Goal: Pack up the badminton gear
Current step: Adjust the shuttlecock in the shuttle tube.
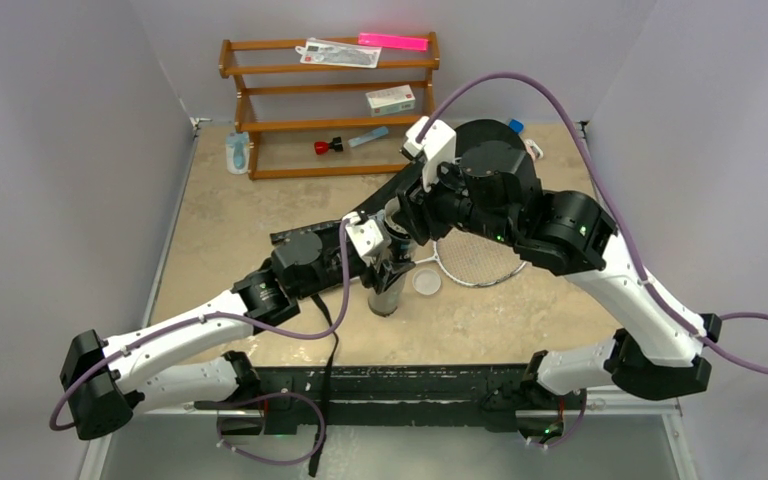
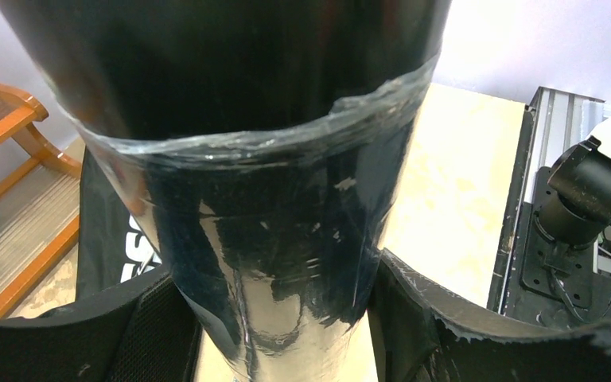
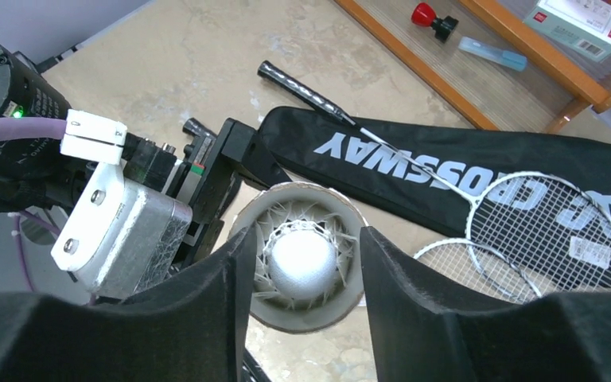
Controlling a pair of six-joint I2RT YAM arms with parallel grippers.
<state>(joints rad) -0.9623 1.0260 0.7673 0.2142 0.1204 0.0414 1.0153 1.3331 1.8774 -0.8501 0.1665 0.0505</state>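
Left gripper (image 2: 275, 320) clasping upright tube (image 2: 270, 199), shuttlecock (image 3: 302, 264) inside

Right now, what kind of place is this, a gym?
Probably a robot lab bench, not a gym: two robot arms bolted to a small table, plain grey walls boxing it in, and a wooden rack of odds and ends behind.

My left gripper (image 2: 280, 322) clasps the dark glossy tube (image 2: 247, 119) upright; black bag (image 2: 103, 231) and wooden rack (image 2: 16, 119) behind.
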